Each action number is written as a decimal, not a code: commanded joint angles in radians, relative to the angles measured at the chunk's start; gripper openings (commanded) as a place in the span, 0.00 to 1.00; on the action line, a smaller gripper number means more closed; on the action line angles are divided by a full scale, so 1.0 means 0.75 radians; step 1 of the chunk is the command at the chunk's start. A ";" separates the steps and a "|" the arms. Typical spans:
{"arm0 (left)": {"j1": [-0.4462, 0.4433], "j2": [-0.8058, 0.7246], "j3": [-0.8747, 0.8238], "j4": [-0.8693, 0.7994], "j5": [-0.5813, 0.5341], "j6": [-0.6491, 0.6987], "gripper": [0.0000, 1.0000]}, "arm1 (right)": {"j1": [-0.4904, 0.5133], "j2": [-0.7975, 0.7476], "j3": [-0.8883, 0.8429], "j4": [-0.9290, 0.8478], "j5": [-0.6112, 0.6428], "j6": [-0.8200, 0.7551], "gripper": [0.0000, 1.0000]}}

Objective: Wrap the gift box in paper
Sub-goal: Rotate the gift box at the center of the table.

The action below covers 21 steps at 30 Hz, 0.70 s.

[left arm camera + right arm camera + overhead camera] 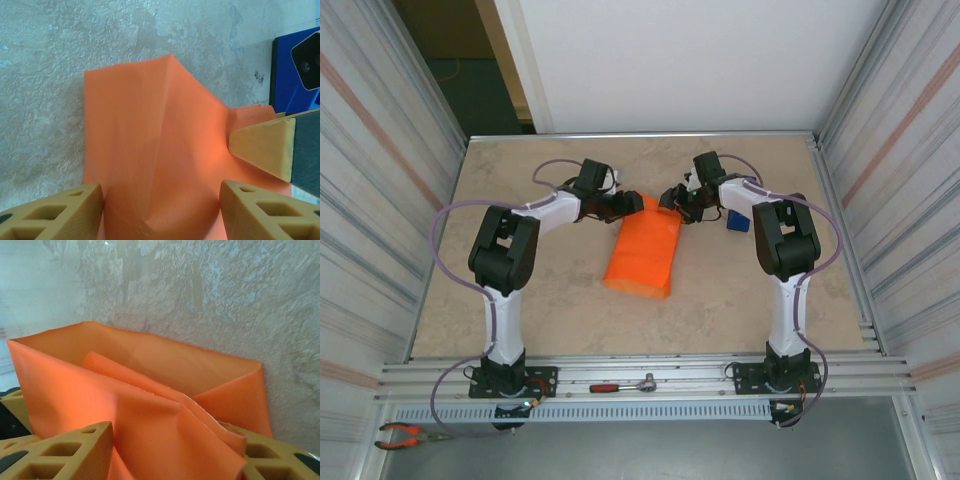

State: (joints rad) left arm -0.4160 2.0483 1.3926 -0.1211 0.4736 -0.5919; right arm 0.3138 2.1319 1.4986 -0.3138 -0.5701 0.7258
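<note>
Where paper [643, 255] ends, left gripper [161, 194], right gripper [177, 436] straddle it.

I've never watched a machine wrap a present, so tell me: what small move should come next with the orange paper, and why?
Probably the right pincer should press the loose upright flap inward and flat. The orange paper is already folded into a long parcel, but its far end stands open in the right wrist view, with the left pincer straddling it too.

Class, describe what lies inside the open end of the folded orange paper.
Inside the paper, the right wrist view shows an inner orange flap lying below its far wall. Anything deeper is covered by those layers.
</note>
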 commanded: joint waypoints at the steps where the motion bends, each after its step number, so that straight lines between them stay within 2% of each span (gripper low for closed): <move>1: -0.010 -0.029 -0.050 0.031 -0.024 -0.037 0.63 | -0.019 0.032 0.072 0.015 -0.011 0.021 0.51; 6: 0.005 -0.101 -0.100 0.067 -0.045 -0.035 0.66 | -0.053 -0.013 0.099 -0.006 -0.014 0.000 0.74; 9: 0.032 -0.160 -0.134 0.073 -0.032 -0.022 0.69 | -0.086 -0.092 0.066 -0.021 -0.007 -0.014 0.80; 15: 0.083 -0.329 -0.283 0.094 0.005 0.015 0.72 | -0.118 -0.316 -0.166 -0.020 0.016 -0.051 0.83; 21: 0.090 -0.509 -0.497 0.127 0.051 0.034 0.73 | -0.054 -0.574 -0.489 0.046 0.019 -0.019 0.82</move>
State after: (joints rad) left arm -0.3450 1.7271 1.0840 -0.0448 0.4740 -0.5938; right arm 0.2394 1.7760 1.2049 -0.2916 -0.5648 0.7216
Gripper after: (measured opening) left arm 0.729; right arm 0.820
